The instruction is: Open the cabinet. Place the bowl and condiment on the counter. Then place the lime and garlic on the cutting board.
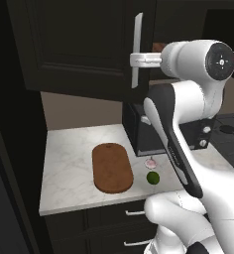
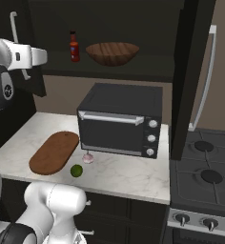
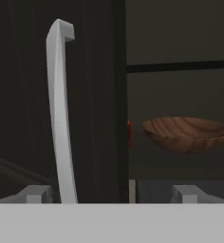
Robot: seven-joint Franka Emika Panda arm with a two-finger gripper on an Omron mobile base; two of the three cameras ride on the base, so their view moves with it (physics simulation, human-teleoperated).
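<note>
Gripper sits wide open, holding nothing, beside the left door's handle. Bowl & condiment sit on cabinet shelf. Bowl prob. light, rigid, smooth; best pinched at rim.

cabinet: near-black wooden wall cabinet; long silver bar handle, plain, no pattern.
bowl: round brown wooden bowl, visible grain lines.
condiment: small red bottle, black cap.
counter: white-grey marbled stone counter; dark fronts below.
cutting board: oblong reddish-brown wooden cutting board, faint grain.
lime: round dark-green lime.
garlic: pale pinkish-white garlic bulb.
oven: black boxy toaster oven, silver handle and knobs.
</note>
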